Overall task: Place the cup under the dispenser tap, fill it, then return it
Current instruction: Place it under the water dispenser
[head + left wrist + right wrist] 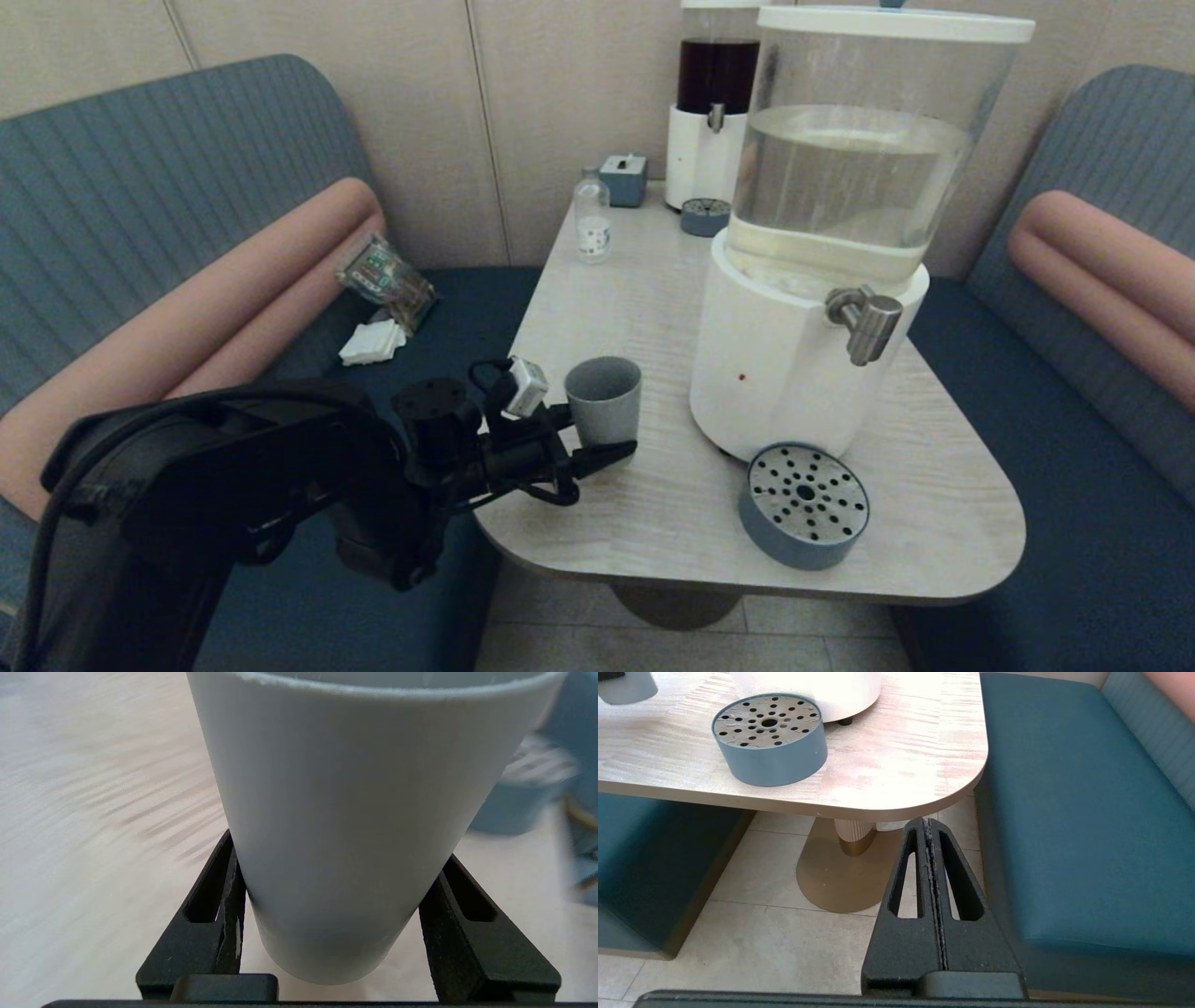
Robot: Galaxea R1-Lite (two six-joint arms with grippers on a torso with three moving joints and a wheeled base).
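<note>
Cup is held just above the table, left of the white dispenser base and well short of the dispenser tap. Left gripper straddles its lower wall; fingers touch it, apparently clamped. Right gripper is closed, parked below the table edge.

Risk: low grip on tapered wall may let the cup tip or slip, or strike the drip tray during transfer.

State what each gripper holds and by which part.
The left gripper has its fingers against the lower wall of the cup, one on each side, near the base. The right gripper, below the table edge, holds nothing.
</note>
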